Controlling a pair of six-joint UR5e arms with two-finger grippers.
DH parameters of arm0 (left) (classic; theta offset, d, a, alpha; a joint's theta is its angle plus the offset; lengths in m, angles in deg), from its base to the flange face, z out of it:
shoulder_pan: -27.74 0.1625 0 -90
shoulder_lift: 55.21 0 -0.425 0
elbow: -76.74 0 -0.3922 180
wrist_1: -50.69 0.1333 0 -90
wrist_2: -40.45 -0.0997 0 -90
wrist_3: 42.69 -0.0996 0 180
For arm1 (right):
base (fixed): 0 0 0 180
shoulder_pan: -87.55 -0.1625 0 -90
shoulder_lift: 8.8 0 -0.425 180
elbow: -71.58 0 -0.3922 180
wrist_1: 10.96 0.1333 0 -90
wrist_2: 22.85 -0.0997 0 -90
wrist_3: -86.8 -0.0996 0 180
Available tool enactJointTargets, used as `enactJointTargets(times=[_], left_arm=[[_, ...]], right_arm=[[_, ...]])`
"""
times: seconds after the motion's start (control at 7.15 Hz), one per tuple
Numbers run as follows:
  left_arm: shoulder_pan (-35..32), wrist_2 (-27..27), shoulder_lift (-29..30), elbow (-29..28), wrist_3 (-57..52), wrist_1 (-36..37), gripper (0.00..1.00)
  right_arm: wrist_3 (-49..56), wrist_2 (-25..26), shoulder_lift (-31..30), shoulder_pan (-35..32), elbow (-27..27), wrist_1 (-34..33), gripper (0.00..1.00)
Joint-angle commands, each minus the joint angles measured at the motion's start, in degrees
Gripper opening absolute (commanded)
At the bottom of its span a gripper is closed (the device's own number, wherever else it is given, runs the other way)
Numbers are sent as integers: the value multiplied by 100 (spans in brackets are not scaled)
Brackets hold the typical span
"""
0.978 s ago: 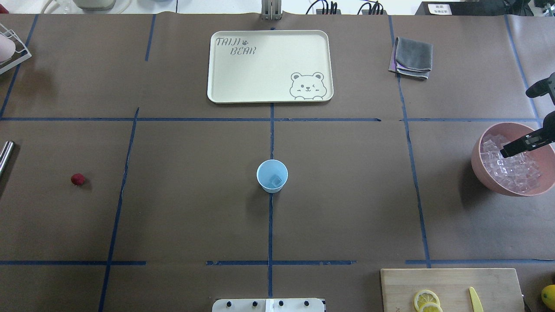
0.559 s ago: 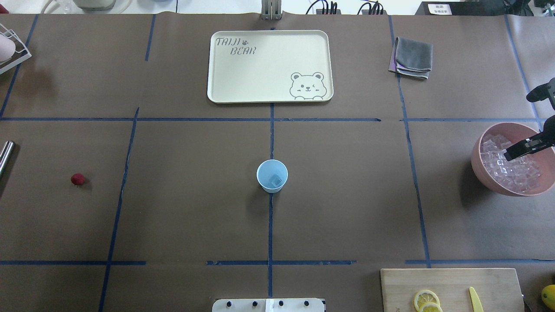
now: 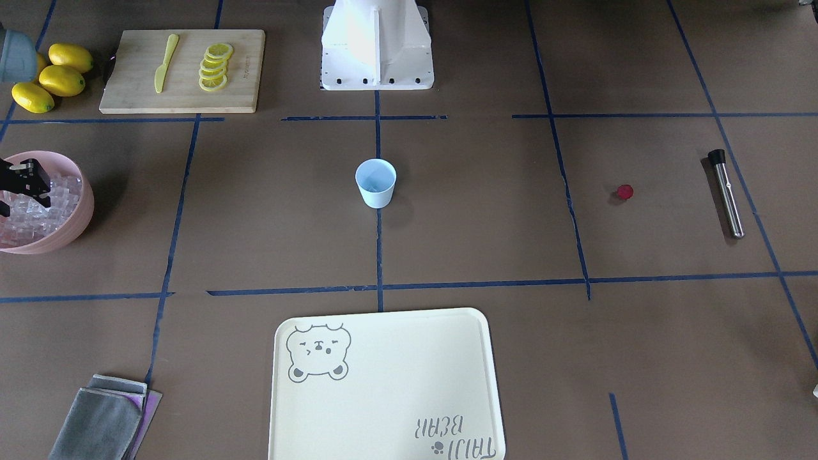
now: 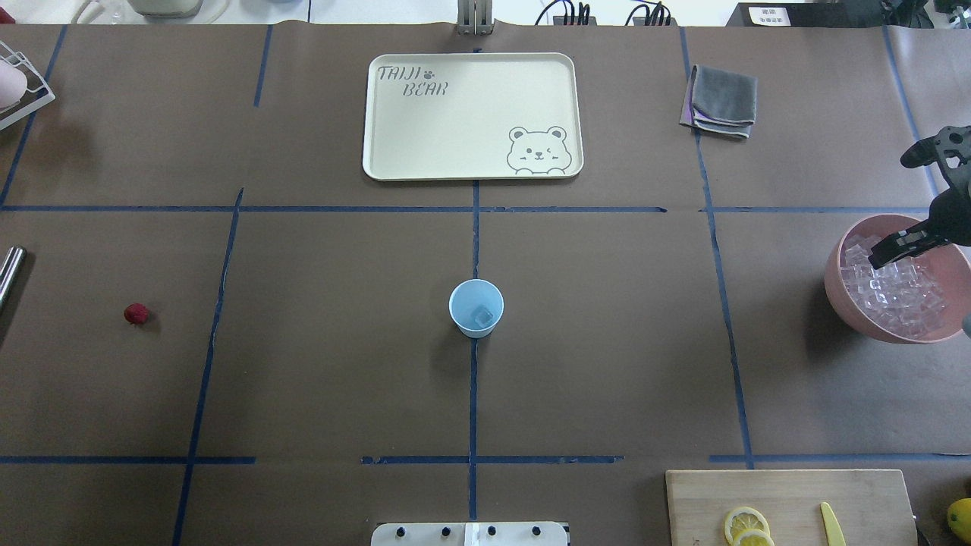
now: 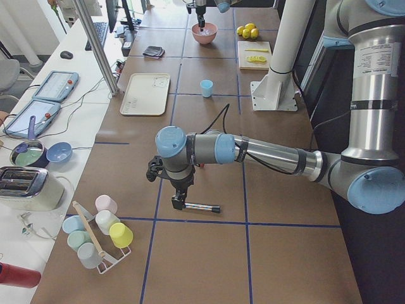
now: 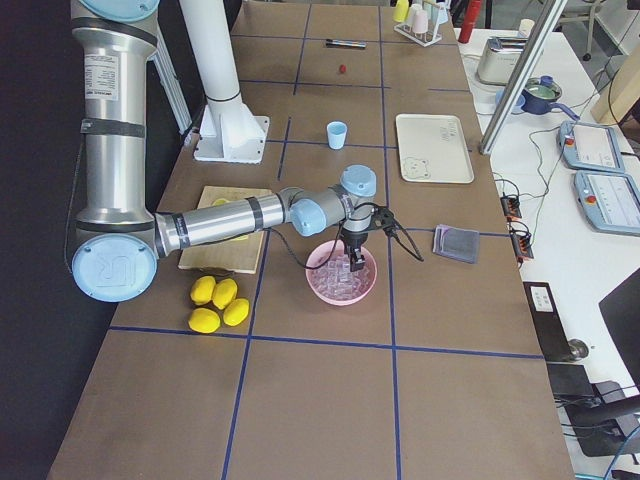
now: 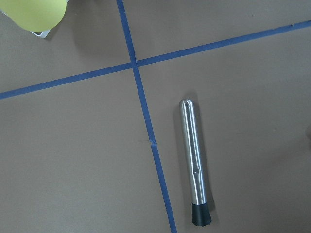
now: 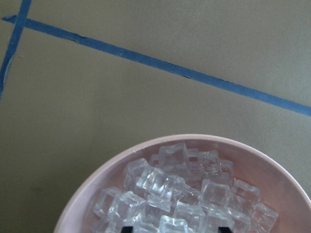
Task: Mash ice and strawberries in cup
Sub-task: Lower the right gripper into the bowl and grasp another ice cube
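Overhead exterior view of a brown paper-covered table marked with blue tape. We count one pale-blue cup [image 4: 464, 297], upright at the table's centre on the middle tape line, with one ice cube [image 4: 482, 315] inside it. One dark-red strawberry piece [image 4: 136, 313] lies alone on the robot's left half, well apart from the cup. One pink bowl [image 4: 834, 296] at the robot's right edge holds the rest of the ice [image 4: 903, 303], a pile of too many clear cubes to count.

We also count one cream tray [image 4: 455, 121], one folded grey cloth [image 4: 724, 98], and one cutting board [image 4: 789, 493] carrying one yellow knife [image 4: 832, 525] and a row of lemon slices [image 3: 214, 67], too overlapped for a sure count. Four whole lemons [image 6: 225, 293] lie beside the board. One metal muddler [image 7: 194, 165] lies flat near the strawberry piece.

The right gripper [image 8: 175, 228] hangs over the ice in the bowl. Its two dark fingertips [image 8: 127, 229] stand wide apart with nothing between them. The left gripper [image 5: 178, 201] is high above the muddler; we cannot tell how its fingers stand.

Compared with a second ago, the right gripper has shifted slightly toward the bowl's far rim, and more of its wrist shows. The cup, its cube and the strawberry piece have not moved.
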Motion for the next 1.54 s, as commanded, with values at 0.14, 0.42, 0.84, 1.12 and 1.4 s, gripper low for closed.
enactJointTargets(times=[0.14, 0.42, 0.84, 1.12, 1.4], left_arm=[[-2, 0, 0, 35, 0, 0, 100], [-2, 0, 0, 35, 0, 0, 100], [-2, 0, 0, 35, 0, 0, 100], [-2, 0, 0, 35, 0, 0, 100], [-2, 0, 0, 35, 0, 0, 100]], right_arm=[[3, 0, 15, 18, 148, 7, 62], [3, 0, 15, 62, 228, 7, 61], [-6, -17, 15, 132, 201, 7, 58], [-6, -9, -2, 194, 228, 7, 57], [-6, -17, -11, 194, 219, 7, 46]])
